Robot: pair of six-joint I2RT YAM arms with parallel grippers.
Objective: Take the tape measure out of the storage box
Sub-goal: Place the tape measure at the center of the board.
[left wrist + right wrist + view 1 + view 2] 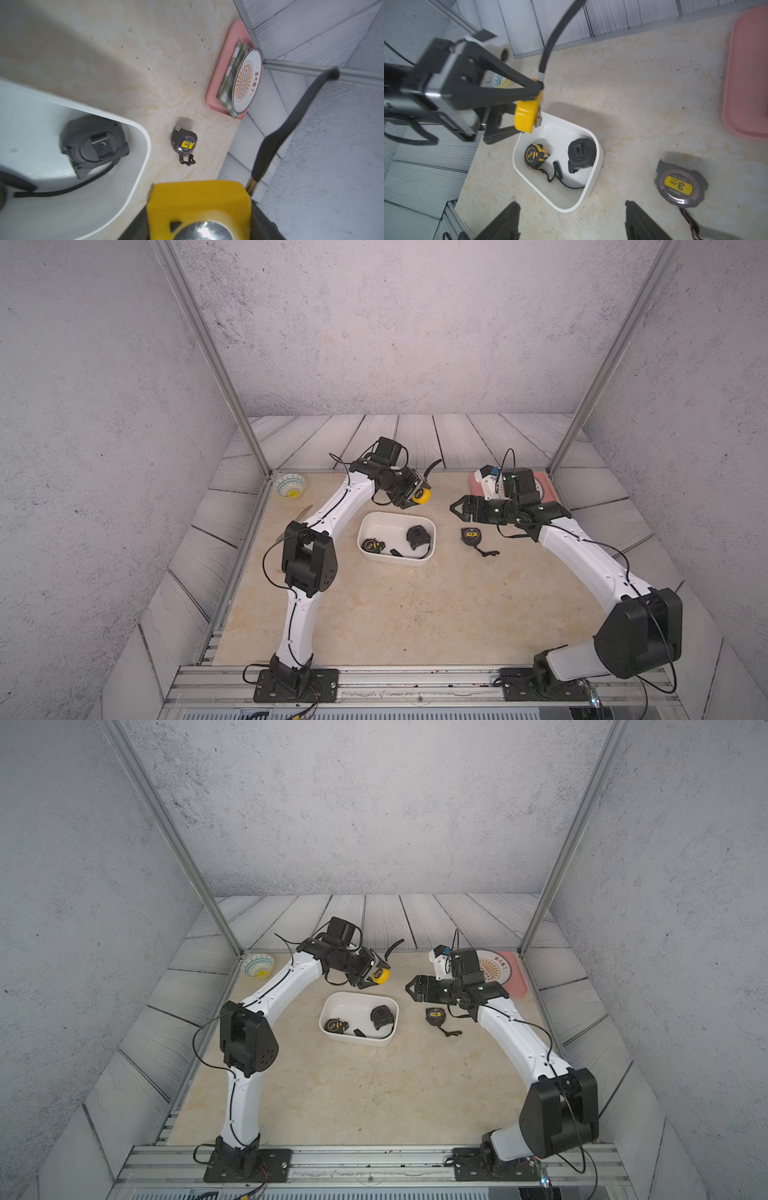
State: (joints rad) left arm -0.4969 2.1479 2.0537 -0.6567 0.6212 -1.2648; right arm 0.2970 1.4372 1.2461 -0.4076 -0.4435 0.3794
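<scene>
While the left claw (417, 498) is clamped on the yellow tape measure (525, 116), raised just beyond the far rim of the storage box (430, 531), the right claw (454, 508) hangs empty with jaws apart at the box's right, so the tape measure likely passes to the right claw.

Grey speckled walls (374, 323) close round me, filling the upper half of both top views. Pale wood-grain planks (415, 435) frame my beige marbled tabletop (395, 614) at lower centre. One aluminium post (215, 364) slants from upper left, another (614, 356) from upper right. Light falls soft, even.
</scene>
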